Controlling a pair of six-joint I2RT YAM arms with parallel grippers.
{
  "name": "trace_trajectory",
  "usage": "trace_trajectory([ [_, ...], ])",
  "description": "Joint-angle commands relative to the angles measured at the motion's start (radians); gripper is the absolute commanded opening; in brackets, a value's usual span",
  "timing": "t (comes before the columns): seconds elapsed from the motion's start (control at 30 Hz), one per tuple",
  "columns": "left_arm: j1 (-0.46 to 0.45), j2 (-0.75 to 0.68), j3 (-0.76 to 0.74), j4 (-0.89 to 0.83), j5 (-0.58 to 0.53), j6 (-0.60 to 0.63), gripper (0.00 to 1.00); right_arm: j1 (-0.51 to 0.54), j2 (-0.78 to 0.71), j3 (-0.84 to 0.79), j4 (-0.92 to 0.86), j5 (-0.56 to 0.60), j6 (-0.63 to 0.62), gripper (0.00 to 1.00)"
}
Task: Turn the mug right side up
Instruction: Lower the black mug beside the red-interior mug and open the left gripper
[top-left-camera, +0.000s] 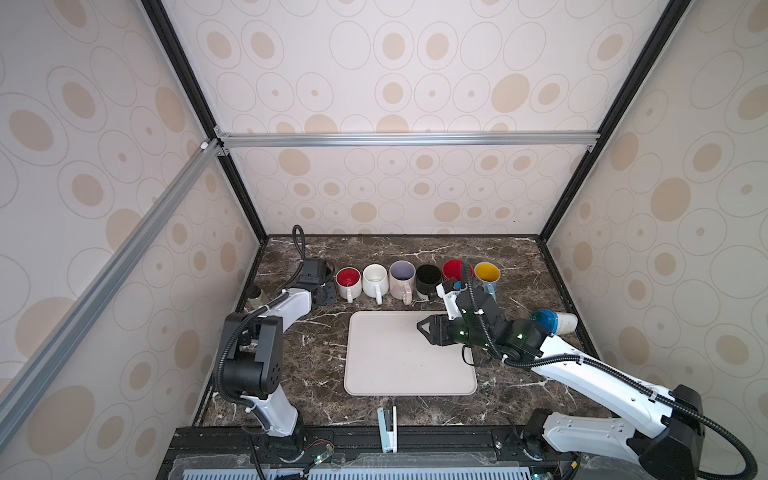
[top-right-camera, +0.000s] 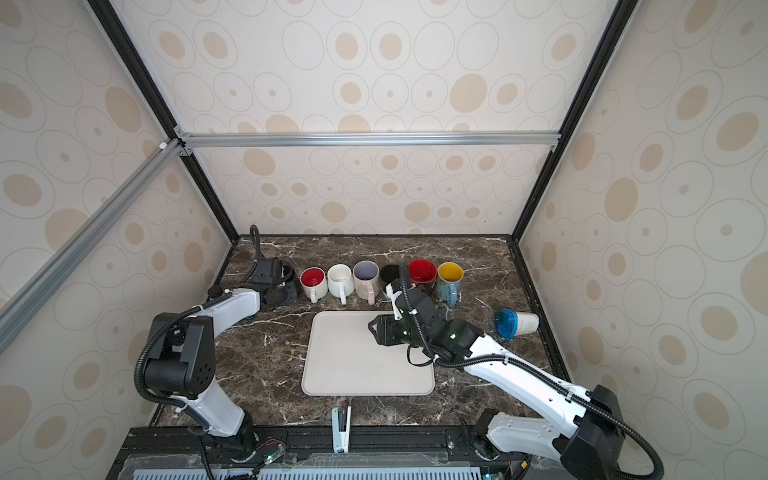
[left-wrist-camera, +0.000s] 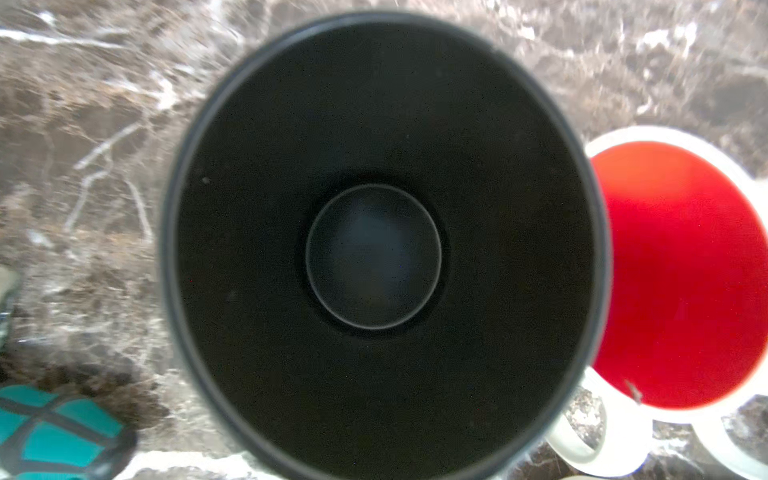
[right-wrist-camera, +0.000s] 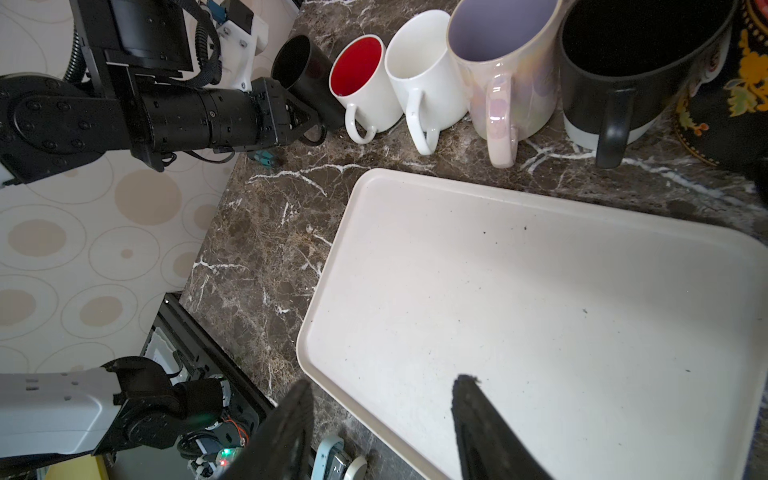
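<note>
— Since the plain black mug (right-wrist-camera: 297, 66) stands mouth-up at the row's far-left end, beside the red-lined white mug (right-wrist-camera: 361, 79), why is the left gripper (right-wrist-camera: 305, 118) clenched on its handle?
— Steadying it before release, I'd judge. The right gripper (right-wrist-camera: 384, 384) hangs open, empty, over the tray (right-wrist-camera: 498, 270), out of the way.

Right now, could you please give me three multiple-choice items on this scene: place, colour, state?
1. Where is the blue-lidded cup? A: on the table, right of the tray. B: on the tray. C: in the mug row.
2. Inside colour of the row's rightmost mug? A: green. B: yellow. C: white.
3. The right gripper? A: shut on a mug. B: holding the tray. C: jaws open, empty.
Answers: A, it lies on the marble; B, its inside is yellow; C, a gap shows between the jaws.
</note>
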Motion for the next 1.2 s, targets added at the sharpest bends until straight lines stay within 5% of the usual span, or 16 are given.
trace_trajectory([
  [0.0, -0.022, 0.0, 0.044, 0.044, -0.048, 0.011, 0.0, -0.008, -0.003, -0.017, 0.003, 0.01, -0.011, 0.56],
  [0.33, -0.04, -0.004, 0.035, 0.035, -0.065, 0.009, 0.0, -0.008, -0.033, -0.039, 0.005, 0.014, -0.001, 0.56],
  [0.63, -0.041, -0.008, 0.028, 0.036, -0.077, 0.014, 0.35, -0.007, -0.039, -0.051, 0.012, 0.02, 0.007, 0.56],
  [0.87, -0.043, -0.041, 0.027, 0.032, -0.091, -0.001, 0.71, -0.007, -0.046, -0.033, -0.013, 0.024, -0.001, 0.56],
  [1.0, -0.048, -0.091, 0.036, 0.0, -0.144, -0.016, 1.0, -0.007, -0.055, -0.027, -0.027, 0.038, -0.006, 0.56],
  [1.17, -0.068, -0.17, 0.055, -0.054, -0.2, -0.032, 1.0, -0.007, -0.067, -0.01, -0.056, 0.054, -0.02, 0.56],
])
